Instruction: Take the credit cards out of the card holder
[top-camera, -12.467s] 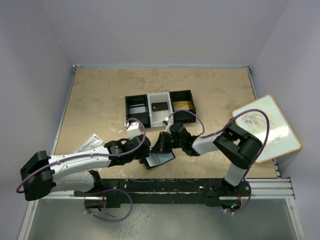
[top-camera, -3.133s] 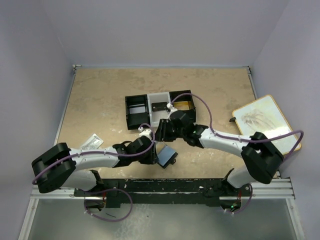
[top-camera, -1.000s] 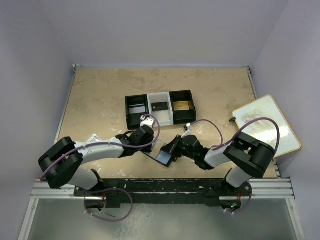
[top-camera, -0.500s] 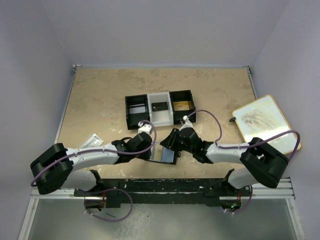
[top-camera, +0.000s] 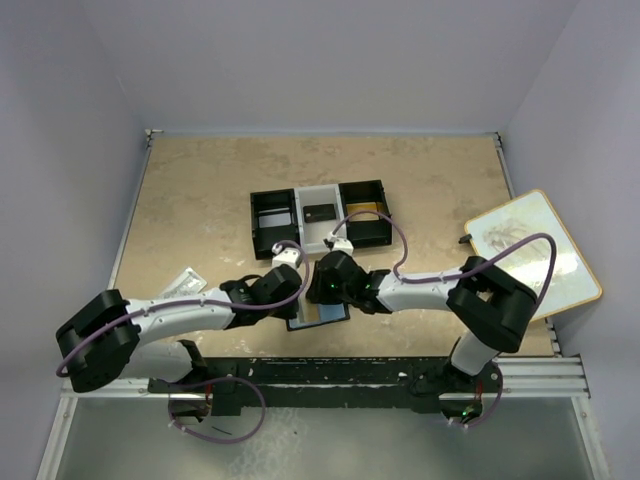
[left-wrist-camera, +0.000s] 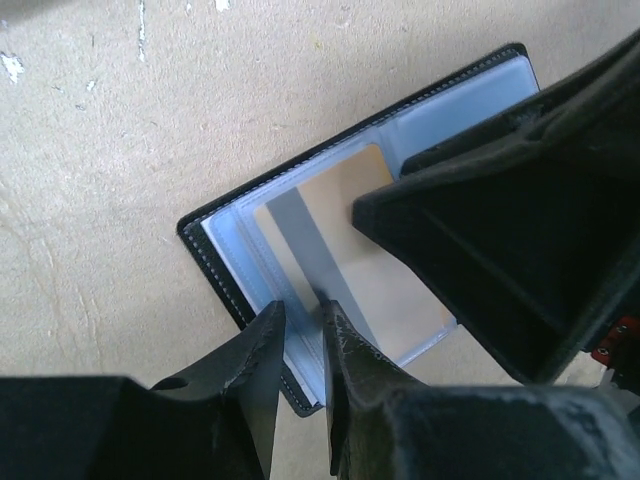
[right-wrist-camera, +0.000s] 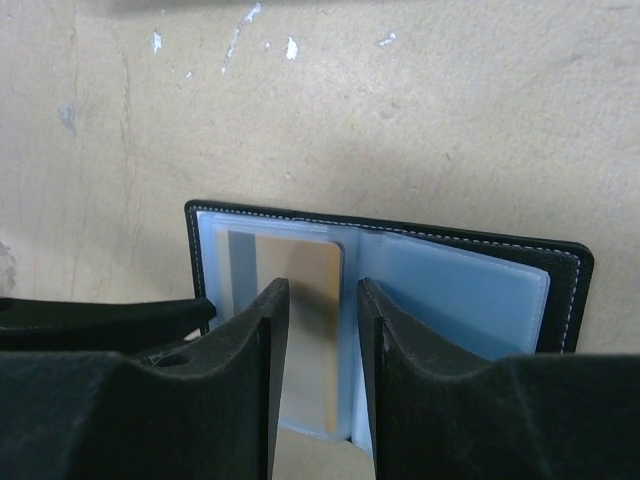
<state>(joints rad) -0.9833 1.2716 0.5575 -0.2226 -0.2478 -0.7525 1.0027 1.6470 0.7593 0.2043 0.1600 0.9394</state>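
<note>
The card holder (top-camera: 326, 314) lies open on the table at the near middle, a black bifold with pale-blue sleeves (left-wrist-camera: 232, 240) (right-wrist-camera: 470, 290). A gold-tan credit card (left-wrist-camera: 345, 200) with a grey stripe sits inside its left sleeve (right-wrist-camera: 312, 262). My left gripper (top-camera: 297, 303) (left-wrist-camera: 300, 315) is almost shut, its fingers pinched at the sleeves' left edge. My right gripper (top-camera: 322, 292) (right-wrist-camera: 315, 295) is open and hovers right over the card, one finger on each side of its right edge. It fills the right of the left wrist view (left-wrist-camera: 500, 230).
A black-and-white three-compartment tray (top-camera: 270, 243) stands behind the grippers, with a dark card (top-camera: 320, 212) in its middle part and a gold card (top-camera: 364, 210) in its right part. A white packet (top-camera: 180, 283) lies at the left. A framed board (top-camera: 533, 255) lies at the right edge.
My right gripper has moved left and now stands over the card holder's card side. The holder has settled flat and open. My left gripper stays at its left edge.
</note>
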